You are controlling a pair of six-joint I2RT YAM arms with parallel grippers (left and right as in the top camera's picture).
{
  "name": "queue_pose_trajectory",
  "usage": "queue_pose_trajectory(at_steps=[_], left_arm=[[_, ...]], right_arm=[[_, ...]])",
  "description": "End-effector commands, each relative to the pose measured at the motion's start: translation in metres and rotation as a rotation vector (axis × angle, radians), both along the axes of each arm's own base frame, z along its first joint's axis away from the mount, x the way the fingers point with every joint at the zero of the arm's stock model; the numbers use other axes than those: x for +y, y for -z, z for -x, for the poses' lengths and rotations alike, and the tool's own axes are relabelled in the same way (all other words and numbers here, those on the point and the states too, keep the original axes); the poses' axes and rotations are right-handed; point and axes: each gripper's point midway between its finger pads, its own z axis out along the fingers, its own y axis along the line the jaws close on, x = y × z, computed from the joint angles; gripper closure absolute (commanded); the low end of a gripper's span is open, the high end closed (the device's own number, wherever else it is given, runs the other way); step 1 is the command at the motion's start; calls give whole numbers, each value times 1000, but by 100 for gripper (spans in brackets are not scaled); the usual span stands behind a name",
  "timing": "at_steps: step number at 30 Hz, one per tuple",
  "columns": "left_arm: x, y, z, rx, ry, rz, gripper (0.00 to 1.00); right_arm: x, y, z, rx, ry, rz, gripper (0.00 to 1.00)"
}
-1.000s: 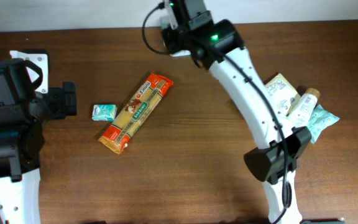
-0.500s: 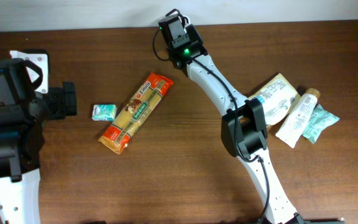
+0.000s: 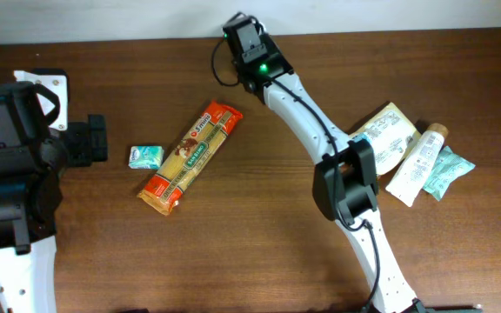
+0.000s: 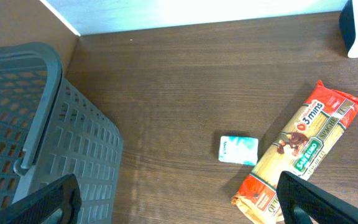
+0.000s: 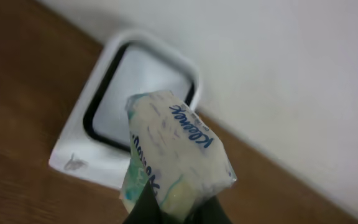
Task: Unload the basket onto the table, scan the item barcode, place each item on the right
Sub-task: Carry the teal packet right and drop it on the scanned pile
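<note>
The right gripper (image 5: 176, 208) is clenched on the lower end of a soft, white, film-wrapped pocket tissue pack (image 5: 173, 146) with blue and green print. It holds the pack upright just in front of a white square barcode scanner (image 5: 86, 155) with a dark window, which sits at the table's far edge against the wall.

The pack looks light and squashy. Its film wrap is probably slippery and dents under the fingers, so a moderate pinch across one narrow end, as here, seems right and leaves the broad faces free for the window. Whether the barcode side faces the scanner cannot be told.

The left gripper (image 4: 178, 193) hangs wide open and holds nothing, near the table's left edge. Beside it stands a grey plastic mesh basket (image 4: 48, 124), whose inside is mostly hidden from this angle. A long orange spaghetti packet (image 3: 190, 156) and a small teal packet (image 3: 145, 156) lie between the left edge and the centre.
</note>
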Motion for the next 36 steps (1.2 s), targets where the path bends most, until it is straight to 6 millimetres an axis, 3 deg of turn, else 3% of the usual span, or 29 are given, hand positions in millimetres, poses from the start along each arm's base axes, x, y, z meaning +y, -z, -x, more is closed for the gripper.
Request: queue_pose_trajectory(at_steps=[1,4,7,12,14,17,21,23,25,28,29,30,32,34,36], left_arm=[[1,-3,1,-12,-12,8,1],[1,-3,1,-12,-12,8,1],[1,-3,1,-12,-12,8,1],[1,-3,1,-12,-12,8,1],[1,-3,1,-12,-12,8,1],[1,-3,1,-12,-12,8,1],[1,-3,1,-12,-12,8,1],[1,-3,1,-12,-12,8,1],[1,-3,1,-12,-12,8,1],[1,-3,1,-12,-12,8,1],[1,-3,1,-12,-12,8,1],[1,-3,1,-12,-11,8,1],[1,-3,1,-12,-12,8,1],[1,-3,1,-12,-12,8,1],[1,-3,1,-12,-12,8,1]], right_arm=[[-2,-72,0,-97,-162,168,96],[-14,-41,-14,-67,-180,231,96],[-12,-8,-15,-6,-228,214,96],[1,0,-8,25,-279,185,96],[8,5,6,91,-303,102,96],[19,-9,28,159,-352,-11,96],[32,-66,87,277,-432,-218,96],[21,-90,111,323,-375,-282,96],[1,-117,143,389,-239,-387,96],[-41,-136,166,428,-83,-428,96],[-58,-140,170,431,0,-440,96],[-96,-140,174,425,182,-446,96],[-176,-130,189,432,534,-401,96],[-229,-112,210,502,756,-371,96],[-261,-86,217,575,882,-381,96]])
